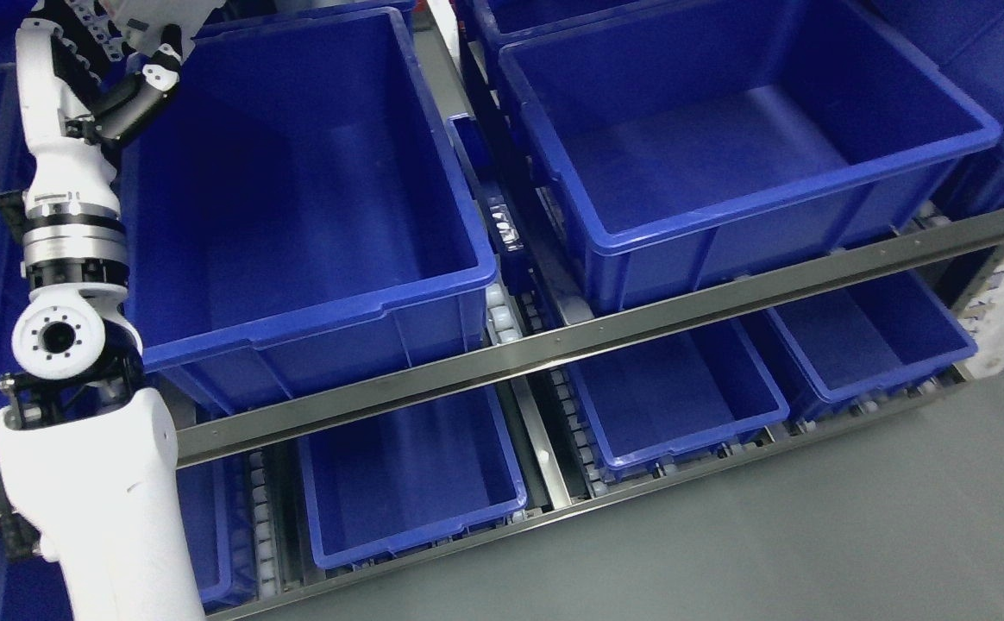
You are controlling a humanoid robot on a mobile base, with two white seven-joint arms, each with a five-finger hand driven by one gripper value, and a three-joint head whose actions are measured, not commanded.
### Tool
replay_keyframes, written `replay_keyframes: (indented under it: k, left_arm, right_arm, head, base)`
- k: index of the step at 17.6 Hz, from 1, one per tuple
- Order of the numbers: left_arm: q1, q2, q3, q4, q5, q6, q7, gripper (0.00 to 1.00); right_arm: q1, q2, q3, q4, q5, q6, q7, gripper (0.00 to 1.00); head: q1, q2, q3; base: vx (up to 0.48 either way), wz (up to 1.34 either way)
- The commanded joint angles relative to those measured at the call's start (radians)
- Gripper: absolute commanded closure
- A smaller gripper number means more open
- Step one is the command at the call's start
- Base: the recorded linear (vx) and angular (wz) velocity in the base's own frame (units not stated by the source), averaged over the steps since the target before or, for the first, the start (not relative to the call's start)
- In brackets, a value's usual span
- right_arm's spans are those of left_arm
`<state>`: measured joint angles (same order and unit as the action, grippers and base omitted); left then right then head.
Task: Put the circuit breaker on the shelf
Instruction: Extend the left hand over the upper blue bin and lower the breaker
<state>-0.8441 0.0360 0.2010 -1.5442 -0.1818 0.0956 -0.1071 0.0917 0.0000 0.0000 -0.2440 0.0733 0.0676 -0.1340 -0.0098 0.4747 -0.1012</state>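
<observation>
Along the picture's left edge, the left arm point(71, 345) rises from the lower corner: a white forearm shell, a round white joint with a dark centre, a metal ring, then a white and black wrist section. At the top left corner the left hand point(135, 43) is cut off by the frame; only a black segment and some white and grey parts show, so whether its fingers are spread or curled cannot be told. Part of the light grey circuit breaker can be made out in the left hand.

Just right of and below the hand sits a large blue bin point(295, 198), its interior in shadow. Further right, a second large blue bin point(726, 129) rests on the same upper level. Between them lies a narrow gap with a small clear object point(505, 226), too blurred to identify. A metal shelf rail point(571, 338) crosses diagonally below both bins. Beneath it, smaller blue bins point(674, 388) are partly hidden by the rail. No writing or labels can be read. Grey floor point(812, 535) fills the lower right.
</observation>
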Motion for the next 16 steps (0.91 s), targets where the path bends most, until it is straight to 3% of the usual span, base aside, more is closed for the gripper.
replay_keyframes:
  k: [1,5,10,14,16]
  left_arm:
    - [-0.065,0.191,-0.253,0.264,-0.062,0.021,-0.042,0.86]
    - [-0.200,0.150,-0.373,0.569,-0.149,0.015,-0.056,0.86]
    - [-0.349,0.042,-0.376,1.000,-0.274,-0.057,-0.052,0.86]
    - [-0.406,0.009,-0.380,1.194,-0.338,-0.080,-0.049,0.86]
    - [-0.408,0.004,-0.419,1.224,-0.350,-0.080,-0.043,0.85]
  right_arm:
    - [0.000,-0.017,0.020,0.000,0.000,0.011,-0.002,0.00]
    - [0.000,-0.017,0.020,0.000,0.000,0.012,-0.001,0.00]
    - [0.000,-0.017,0.020,0.000,0.000,0.012,-0.001,0.00]
    - [0.000,-0.017,0.020,0.000,0.000,0.012,-0.003,0.00]
    - [0.000,-0.017,0.020,0.000,0.000,0.011,-0.003,0.00]
  head:
    - [0.0000,0.000,0.000]
    - [0.0000,0.000,0.000]
    - [0.0000,0.000,0.000]
    - [0.0000,0.000,0.000]
    - [0.0000,0.000,0.000]
  base:
    - [0.102,0.47]
    - [0.073,0.25]
    - [0.050,0.10]
    - [0.012,0.02]
    - [-0.006,-0.04]
